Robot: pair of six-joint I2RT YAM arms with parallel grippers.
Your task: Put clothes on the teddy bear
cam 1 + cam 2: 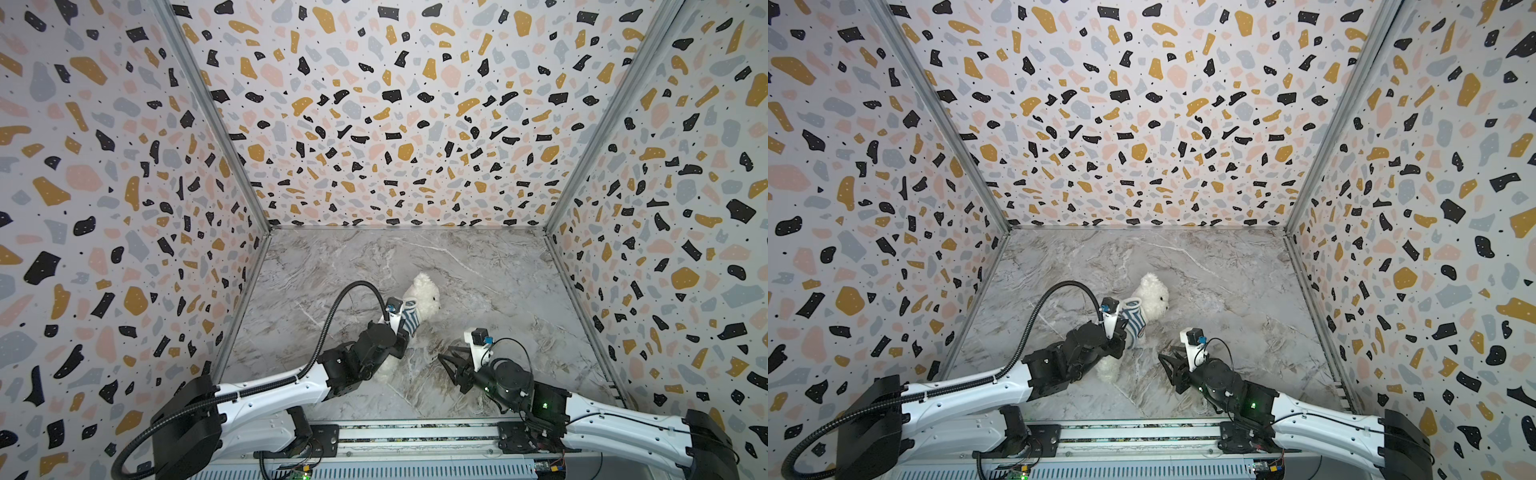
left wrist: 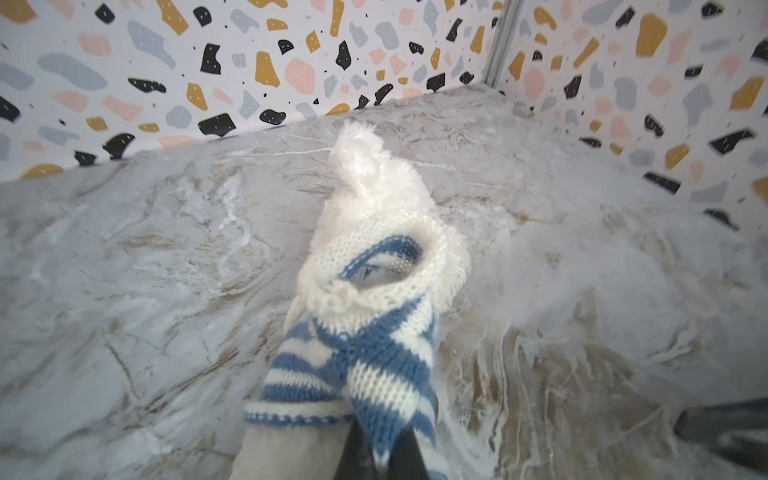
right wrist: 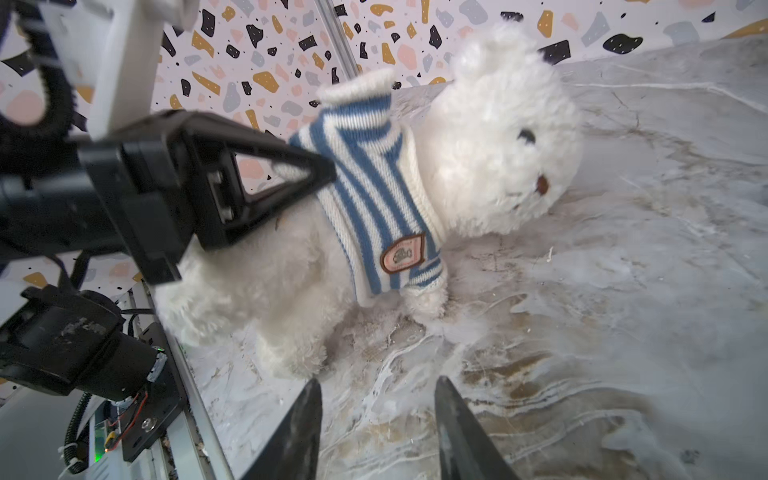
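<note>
The left gripper (image 3: 328, 171) is reaching in from the left side of both top views. Its black fingers (image 2: 357, 453) are clenching a fold of the small blue-and-white striped knitted shirt (image 1: 409, 319) at the rear of the garment, and are gripping the fabric only.

The shirt is covering the upper body of the small fluffy white plush teddy bear (image 1: 426, 293). In the right wrist view, one white-cuffed sleeve (image 3: 357, 89) is standing up clear of the body. In the left wrist view the opening of this sleeve is showing no paw inside. At the opposite side, a white paw (image 3: 428, 305) is protruding from the cuff of the other sleeve. A pink, brown-edged badge (image 3: 403, 253) is sitting on the shirt front near the hem.

The teddy bear is lying near the middle of the grey marble-patterned bench (image 1: 498, 270), slightly left of centre. Its head is pointing toward the far wall, its face is turning to the right, and its legs are pointing toward the robot base.

The right gripper (image 3: 378, 384) is hovering over the bench to the right of the bear's legs, near them but apart. Its fingers (image 3: 305, 415) are standing released, with bare bench showing between them, and are holding nothing.
</note>
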